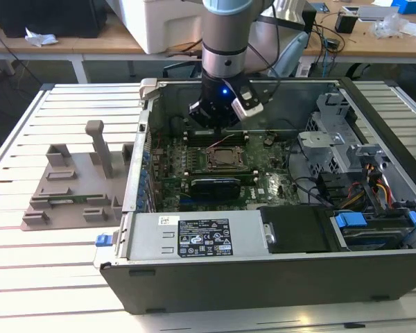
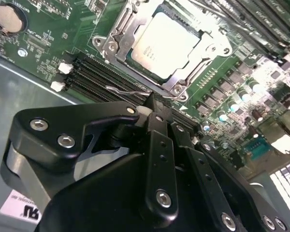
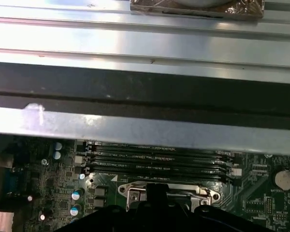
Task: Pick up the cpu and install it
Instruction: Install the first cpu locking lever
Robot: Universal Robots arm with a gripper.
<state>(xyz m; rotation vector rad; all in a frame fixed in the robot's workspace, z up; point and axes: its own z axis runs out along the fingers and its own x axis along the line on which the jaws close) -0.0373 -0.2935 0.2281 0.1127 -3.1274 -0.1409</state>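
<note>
Exterior view: the gripper (image 1: 215, 114) hangs over the case (image 1: 263, 277), just behind the socket (image 1: 227, 158). Second wrist view — the cpu (image 2: 168, 44) lies in the socket, gripper fingers (image 2: 157, 123) close together, holding nothing. Placing seems done — next, I judge, the socket frame needs securing.

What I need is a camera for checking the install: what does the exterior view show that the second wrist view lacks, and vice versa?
Exterior view adds the whole open computer case, its power supply and a grey fixture on the exterior view's left. Second wrist view adds the cpu seated in its socket and a coin battery. Shared: the motherboard and the claw.
</note>
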